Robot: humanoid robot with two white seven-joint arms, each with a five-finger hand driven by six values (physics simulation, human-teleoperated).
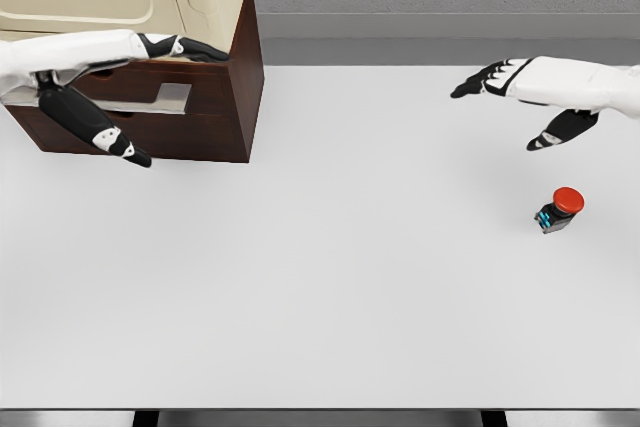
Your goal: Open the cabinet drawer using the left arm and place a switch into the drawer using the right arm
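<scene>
White table point(330, 277), red-capped switch point(559, 210) (tilted)

The cabinet point(215, 97) looks like dark reddish-brown wood with a smooth, dull finish, and its upper part is cream and smooth, possibly painted or plastic. The drawer handle point(168, 99) appears to be pale brushed metal. The table point(330, 287) is plain white, matt and even. The switch point(558, 210) has a glossy red plastic cap over a dark body. Both the left hand point(120, 97) and the right hand point(520, 97) show smooth white shells with black, matt fingers
</scene>
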